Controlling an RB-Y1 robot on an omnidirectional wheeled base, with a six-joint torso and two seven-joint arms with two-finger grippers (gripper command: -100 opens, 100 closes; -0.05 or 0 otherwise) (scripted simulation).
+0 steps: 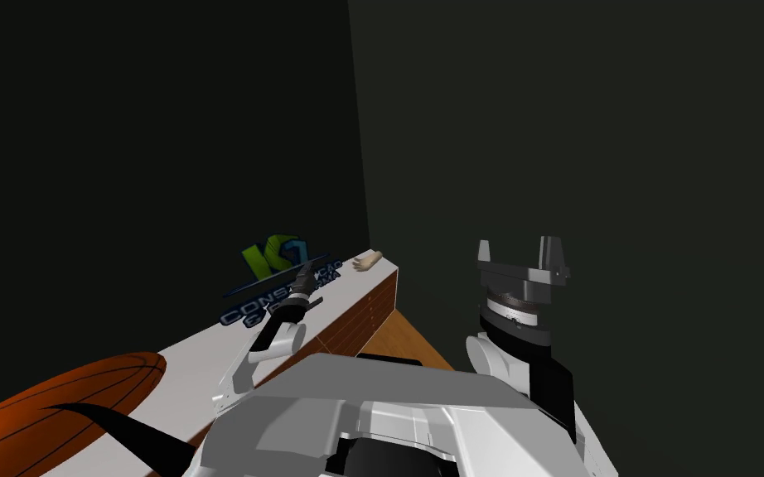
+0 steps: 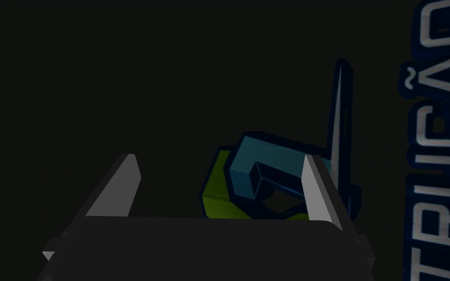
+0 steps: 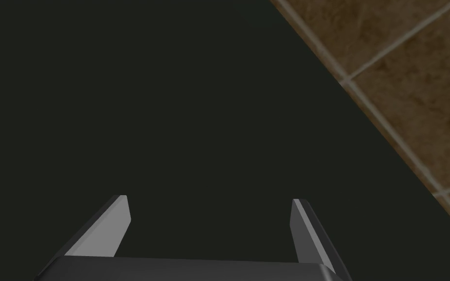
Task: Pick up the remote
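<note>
Model hand: small beige thing lying at the far end of the white surface point(image 1: 190, 356), close to the wall corner, with nothing touching it.

Left jaws are spread and hold nothing. They sit out over the middle of the surface, well apart from the model hand, which lies further along toward the corner. Left arm point(image 1: 277, 335) comes in from the near edge. In the left wrist view the jaws point at a blue and green logo point(image 2: 248, 170) standing against the dark wall point(image 1: 579, 124). One finger point(image 2: 317, 190) overlaps the logo's blue part; can't tell whether they touch. Grey lettering point(image 2: 443, 146) with a dark blue outline runs just beside the logo.

The surface's front point(image 1: 372, 310) is brown wood with drawer lines. At its near end is an orange-brown oval thing point(image 1: 57, 406) with thin black lines, and a black curved shape point(image 1: 136, 431) just beside it. Wood floor point(image 1: 409, 339) shows past the front.

Right jaws are spread and empty, raised on the right arm point(image 1: 521, 331), off the surface and well apart from the model hand. The right wrist view shows dark wall and brown tiles point(image 3: 414, 73) with pale grout.
</note>
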